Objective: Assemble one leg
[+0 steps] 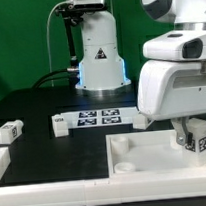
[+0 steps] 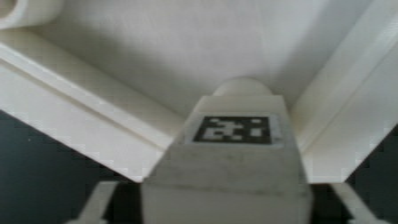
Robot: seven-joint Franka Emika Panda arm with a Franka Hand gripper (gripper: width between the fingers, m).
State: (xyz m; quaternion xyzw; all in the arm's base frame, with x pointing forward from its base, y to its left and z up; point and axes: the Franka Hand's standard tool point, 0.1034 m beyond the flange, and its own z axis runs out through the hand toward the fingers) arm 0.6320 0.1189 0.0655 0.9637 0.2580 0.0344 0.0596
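Note:
My gripper [image 1: 197, 134] is shut on a small white leg [image 1: 200, 139] with a black-and-white tag and holds it upright over the right part of the large white square piece [image 1: 135, 154]. In the wrist view the leg [image 2: 233, 130] sits between my two fingers [image 2: 103, 203], and its far end points into a corner of the square piece [image 2: 125, 70]. I cannot tell whether the leg touches the piece. A second leg [image 1: 8, 130] lies on the table at the exterior view's left.
The marker board [image 1: 97, 118] lies in the middle of the dark table in front of the robot base [image 1: 98, 61]. Another white part [image 1: 0, 159] shows at the exterior view's left edge.

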